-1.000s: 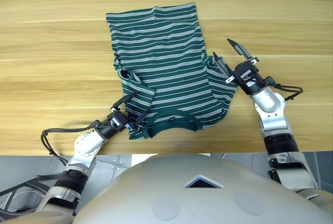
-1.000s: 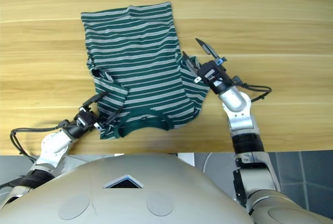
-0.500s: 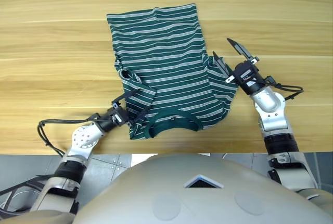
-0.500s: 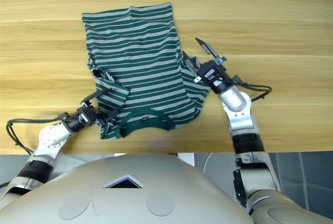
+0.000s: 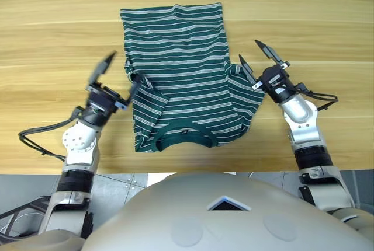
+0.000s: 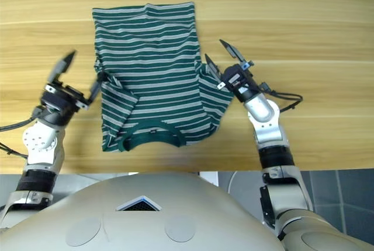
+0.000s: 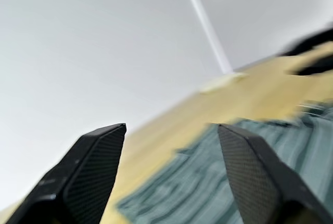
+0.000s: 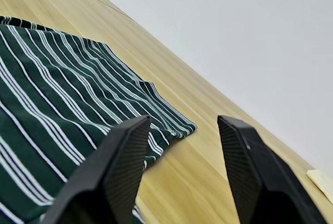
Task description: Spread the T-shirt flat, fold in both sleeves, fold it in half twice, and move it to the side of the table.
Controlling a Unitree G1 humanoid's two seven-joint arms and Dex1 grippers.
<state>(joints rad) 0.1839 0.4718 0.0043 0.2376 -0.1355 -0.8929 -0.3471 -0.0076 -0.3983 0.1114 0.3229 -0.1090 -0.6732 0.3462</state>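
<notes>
- The pale wooden plank surface (image 5: 52,41) spans the view, with grey floor tiles (image 5: 117,179) past its near edge and a white wall (image 8: 234,26) behind.
- The dark green, white-striped T-shirt (image 5: 184,82) lies mid-surface, collar nearest the robot, left sleeve folded inward, right sleeve sticking out.
- The left end effector (image 5: 124,69), fingers apart, sits just beside the left sleeve.
- The right end effector (image 5: 250,52), fingers apart, hangs at the right sleeve's edge.

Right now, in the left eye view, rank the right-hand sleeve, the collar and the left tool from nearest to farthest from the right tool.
1. Sleeve: on the right edge of the T-shirt, just beside the right tool.
2. Collar: at the T-shirt's near end, in the middle.
3. Left tool: across the T-shirt, off its left edge.
</notes>
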